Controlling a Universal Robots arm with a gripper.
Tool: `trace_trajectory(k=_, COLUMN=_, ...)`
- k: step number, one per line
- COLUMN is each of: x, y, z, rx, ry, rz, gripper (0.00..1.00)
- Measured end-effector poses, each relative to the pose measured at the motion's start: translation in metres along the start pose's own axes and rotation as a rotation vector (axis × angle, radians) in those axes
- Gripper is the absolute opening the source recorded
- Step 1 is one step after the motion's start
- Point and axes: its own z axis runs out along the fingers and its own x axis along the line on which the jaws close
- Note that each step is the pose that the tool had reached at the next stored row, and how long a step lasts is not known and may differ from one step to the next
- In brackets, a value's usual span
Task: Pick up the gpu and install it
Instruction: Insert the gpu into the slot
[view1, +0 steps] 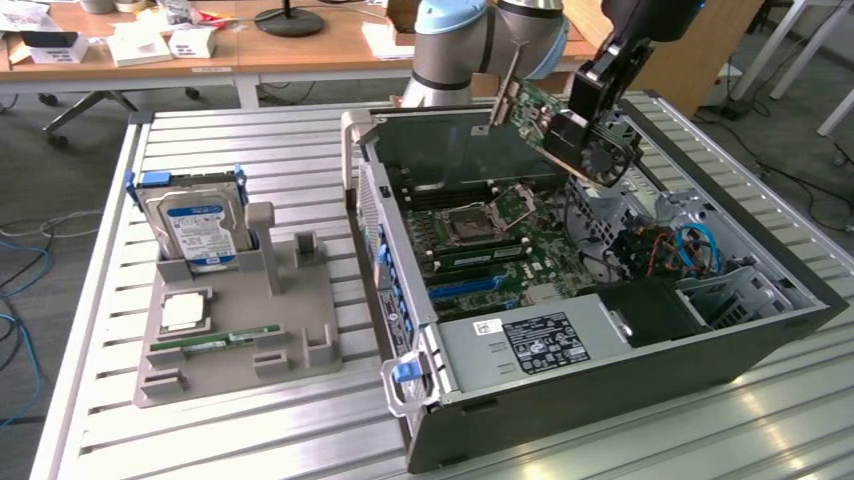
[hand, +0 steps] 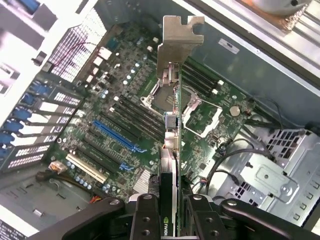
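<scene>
Starting on the exterior view's left, well away from your end effector (view1: 597, 112) and lower down, the grey holder (view1: 240, 330) sits on the slatted tabletop (view1: 267, 140). The hard drive (view1: 198, 228) stands upright in it, and a CPU (view1: 183, 312) and a green RAM stick (view1: 214, 342) lie flat.

Closer in, the open PC case (view1: 561, 420) lies on its side right under the end effector, motherboard (view1: 474, 250) facing up.

Your end effector is clamped on the gpu (view1: 587, 150), pinching it across its thin faces. So the card's up in the air, tilted, above the board and clear of it.

In the wrist view you see it edge-on, metal bracket (hand: 177, 45) at the end away from the fingers (hand: 145, 220). It's hanging over the CPU socket (hand: 167, 97).

Beyond the end effector on the exterior view's right, blue cables (view1: 697, 250) sit low in the case.
</scene>
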Motion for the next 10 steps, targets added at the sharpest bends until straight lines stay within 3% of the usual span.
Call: trace_trajectory(k=10, x=0.0000, y=0.0000, z=0.0004, rx=0.0029, ry=0.0142, rz=-0.130, gripper=0.26)
